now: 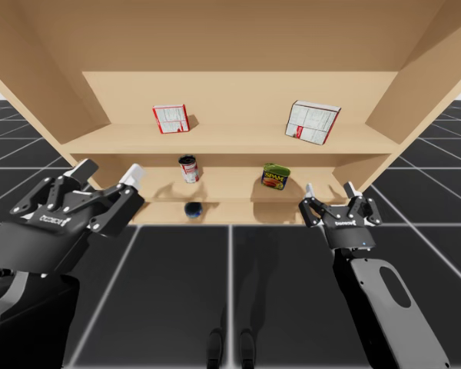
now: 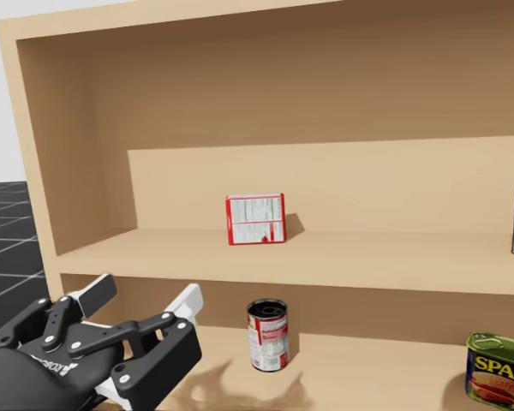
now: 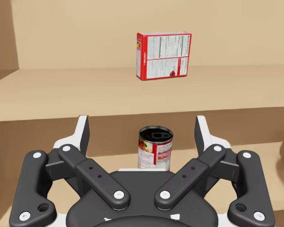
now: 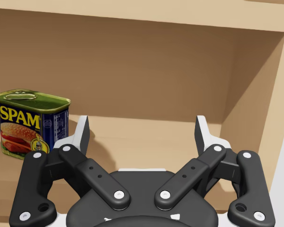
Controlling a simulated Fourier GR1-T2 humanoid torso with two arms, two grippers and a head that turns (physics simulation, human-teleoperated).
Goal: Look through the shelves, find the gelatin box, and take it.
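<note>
Wooden shelving (image 1: 230,140) stands open before me and nothing is taken yet: the search looks nearly done, while the reach and the grasp are all left to do. The small red-and-white cardboard box (image 3: 163,55), which I judge to be the gelatin, stands upright on the upper shelf toward its left end, above the red-labelled metal can (image 3: 155,149) on the shelf below. My left gripper (image 3: 142,132) hovers ahead of that can, lower than the box, fingers spread and empty. My right gripper (image 1: 329,191) is likewise spread and empty, near the green-and-blue rectangular tin (image 4: 31,124). Of the 2 boxes, the larger white-and-red box (image 1: 313,121) stands at the upper shelf's right.
</note>
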